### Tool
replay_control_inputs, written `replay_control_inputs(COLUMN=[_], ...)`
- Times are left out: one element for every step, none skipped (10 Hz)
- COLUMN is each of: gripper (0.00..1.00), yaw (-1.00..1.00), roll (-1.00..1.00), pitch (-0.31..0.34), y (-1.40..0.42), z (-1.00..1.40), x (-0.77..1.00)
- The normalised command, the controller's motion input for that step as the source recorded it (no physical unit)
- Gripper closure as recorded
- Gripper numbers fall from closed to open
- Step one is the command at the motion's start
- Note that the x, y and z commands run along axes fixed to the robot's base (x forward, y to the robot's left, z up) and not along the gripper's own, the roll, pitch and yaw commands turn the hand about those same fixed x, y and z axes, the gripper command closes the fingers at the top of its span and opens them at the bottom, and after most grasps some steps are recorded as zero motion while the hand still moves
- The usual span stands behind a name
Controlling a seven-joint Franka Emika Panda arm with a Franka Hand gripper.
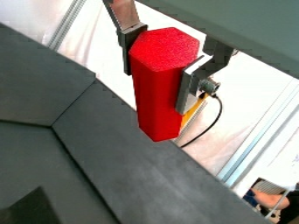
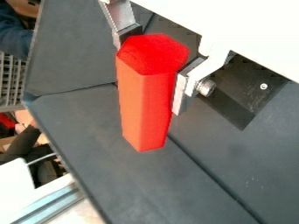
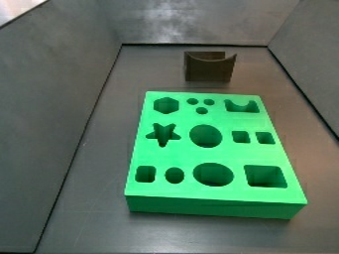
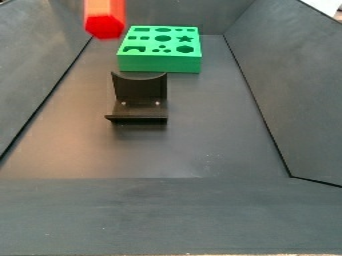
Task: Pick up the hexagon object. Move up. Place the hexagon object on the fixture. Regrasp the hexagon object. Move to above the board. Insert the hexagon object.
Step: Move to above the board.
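Note:
My gripper (image 1: pixel 163 66) is shut on the hexagon object (image 1: pixel 158 87), a bright red prism that hangs lengthwise below the fingers, in both wrist views (image 2: pixel 149 92). The silver fingers (image 2: pixel 187 80) clamp its upper end on two sides. In a side view the red peg (image 4: pixel 103 18) is high in the air at the far left, above the floor; the gripper itself is cut off there. The dark fixture (image 3: pixel 209 65) with its U-notch stands on the floor beyond the green board (image 3: pixel 212 203). In a side view the fixture (image 4: pixel 138 95) stands in front of the board (image 4: pixel 160 62). Both are empty.
Dark sloping walls (image 4: pixel 40 90) enclose the floor on the sides. A dark plate with a screw (image 2: pixel 247 87) shows beyond the fingers in a wrist view. Outside the enclosure a black cable (image 1: pixel 205 122) hangs by a white frame.

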Motion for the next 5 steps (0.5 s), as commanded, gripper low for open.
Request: replay_control_inputs(gripper=[1.0, 1.0, 1.0, 1.0, 1.0], yaw=[0.09, 0.1, 0.1, 0.1, 0.1], roll=[-0.05, -0.05, -0.05, -0.05, -0.05], pitch=[0.11, 0.104, 0.095, 0.09, 0.083], y=[0.06, 0.04, 0.02, 0.0, 0.0], z=[1.0, 1.0, 0.76, 0.59, 0.42], x=[0.05, 0.05, 0.04, 0.03, 0.03])
